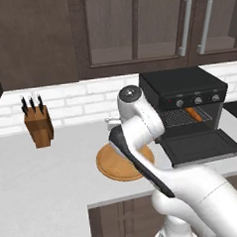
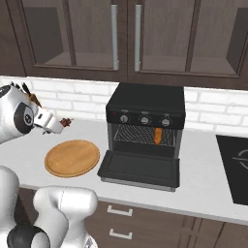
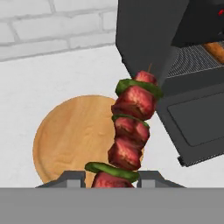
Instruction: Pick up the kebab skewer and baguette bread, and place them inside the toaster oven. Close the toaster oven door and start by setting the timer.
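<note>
My gripper (image 3: 111,177) is shut on the lower end of the kebab skewer (image 3: 131,127), a stick of red meat chunks and green pepper slices. It hangs above the round wooden plate (image 3: 65,140), left of the toaster oven (image 3: 148,35). From the right base view the skewer (image 2: 66,122) sticks out of the gripper (image 2: 58,126) over the plate (image 2: 72,158). The black toaster oven (image 2: 145,102) stands with its door (image 2: 140,168) dropped open. The baguette bread (image 2: 158,135) lies on the wire rack inside, toward the right. In the left base view the baguette (image 1: 193,113) shows in the oven (image 1: 180,84), above the open door (image 1: 199,146).
A wooden knife block (image 1: 39,126) stands at the back left by the white brick wall. A dark cooktop (image 2: 235,164) lies right of the oven. Dark wall cabinets hang above. The white counter (image 1: 54,179) runs left of the plate (image 1: 116,169).
</note>
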You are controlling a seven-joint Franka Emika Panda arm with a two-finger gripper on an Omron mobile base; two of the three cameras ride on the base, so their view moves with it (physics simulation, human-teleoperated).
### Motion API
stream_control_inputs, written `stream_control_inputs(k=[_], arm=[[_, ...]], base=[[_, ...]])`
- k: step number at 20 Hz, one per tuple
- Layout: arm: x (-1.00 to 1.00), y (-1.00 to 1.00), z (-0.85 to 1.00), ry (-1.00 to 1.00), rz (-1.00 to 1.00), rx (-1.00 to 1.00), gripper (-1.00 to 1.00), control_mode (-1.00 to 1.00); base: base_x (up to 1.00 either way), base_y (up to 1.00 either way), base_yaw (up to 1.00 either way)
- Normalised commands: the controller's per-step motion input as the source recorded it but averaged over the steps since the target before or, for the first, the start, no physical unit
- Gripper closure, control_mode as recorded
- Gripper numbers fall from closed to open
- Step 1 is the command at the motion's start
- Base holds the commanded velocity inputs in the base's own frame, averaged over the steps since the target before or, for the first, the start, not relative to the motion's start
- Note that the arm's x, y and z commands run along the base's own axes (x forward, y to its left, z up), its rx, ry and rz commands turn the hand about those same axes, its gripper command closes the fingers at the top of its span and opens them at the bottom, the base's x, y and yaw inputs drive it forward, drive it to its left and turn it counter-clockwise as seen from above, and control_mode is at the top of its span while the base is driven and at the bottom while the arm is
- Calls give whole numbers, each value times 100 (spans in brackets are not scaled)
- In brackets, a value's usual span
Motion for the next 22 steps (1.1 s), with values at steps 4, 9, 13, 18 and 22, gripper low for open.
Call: stream_control_inputs(k=[4,9,13,18,22], arm=[[-46,-100,25,0,31,8,100,-100],[-43,-100,11,0,32,9,100,-100],[-47,-100,0,0,26,10,100,-100],[-42,-100,0,-3,16,8,100,-100],[-23,-100,-3,-9,7,3,100,-100]], base=[[0,0,0],[0,0,0],[0,0,0],[0,0,0],[0,0,0]])
